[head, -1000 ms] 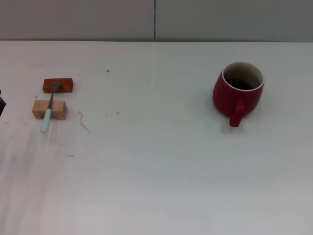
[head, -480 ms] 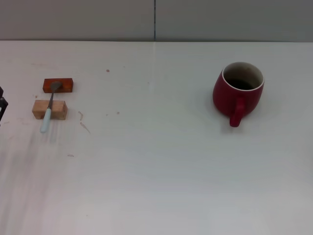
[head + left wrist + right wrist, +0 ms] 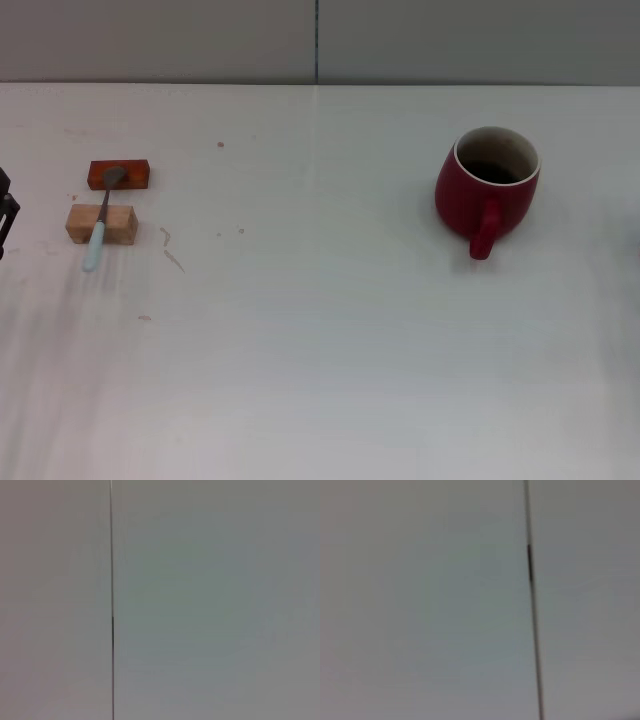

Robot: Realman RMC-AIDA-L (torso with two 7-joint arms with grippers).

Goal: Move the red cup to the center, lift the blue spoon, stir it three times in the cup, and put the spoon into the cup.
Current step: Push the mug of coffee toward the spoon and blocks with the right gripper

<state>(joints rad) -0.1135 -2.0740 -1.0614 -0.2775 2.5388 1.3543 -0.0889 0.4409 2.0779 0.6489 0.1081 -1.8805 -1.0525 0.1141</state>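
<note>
While the cup (image 3: 487,187) stands upright on the right half of the surface (image 3: 330,340), handle toward us, the first step is not yet done: it must go to the middle. We would have the right arm come in from its own side and close on the body or handle, then slide or carry it level toward the center, keeping it upright. The right gripper is not in view. Well apart, at far left, the spoon (image 3: 100,220) lies bridged over two blocks, its bowl on the red block (image 3: 119,175) and its blue handle across the tan block (image 3: 100,224), the tip overhanging toward us. Only a dark sliver of the left gripper (image 3: 5,212) shows at the left edge, beside the blocks; we cannot tell how its fingers stand. Nothing lies on the stretch of surface between cup and spoon, with room on every side.
</note>
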